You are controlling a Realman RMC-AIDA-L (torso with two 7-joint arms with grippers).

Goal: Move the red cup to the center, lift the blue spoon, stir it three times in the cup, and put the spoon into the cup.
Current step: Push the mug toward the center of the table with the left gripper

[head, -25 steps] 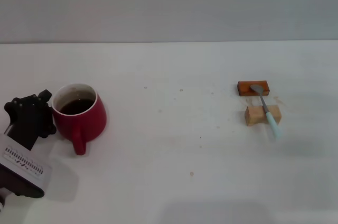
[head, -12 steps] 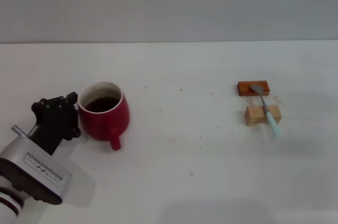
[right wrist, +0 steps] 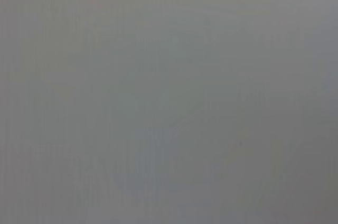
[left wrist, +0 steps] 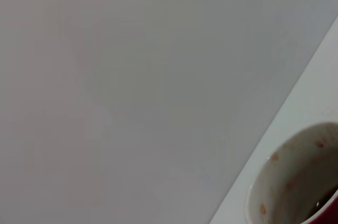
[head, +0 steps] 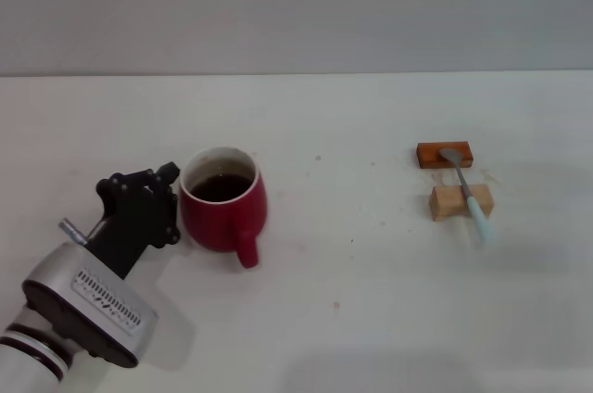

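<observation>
while the left tool (head: 165, 200), fingers unclear, touches it, the red cup (head: 223, 211) stands upright.

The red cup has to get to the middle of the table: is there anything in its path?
Nothing visible. The red cup sits left of centre with the left tool against its side, and bare table lies beyond it. The blue spoon on its blocks is far right.

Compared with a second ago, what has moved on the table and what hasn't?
The left gripper and the red cup have travelled together toward the robot's right, nearing the table's middle, the gripper pressed against the cup's side. The cup remains upright with dark liquid inside. The blue spoon still lies across the two wooden blocks, untouched. The right arm is out of view.
</observation>
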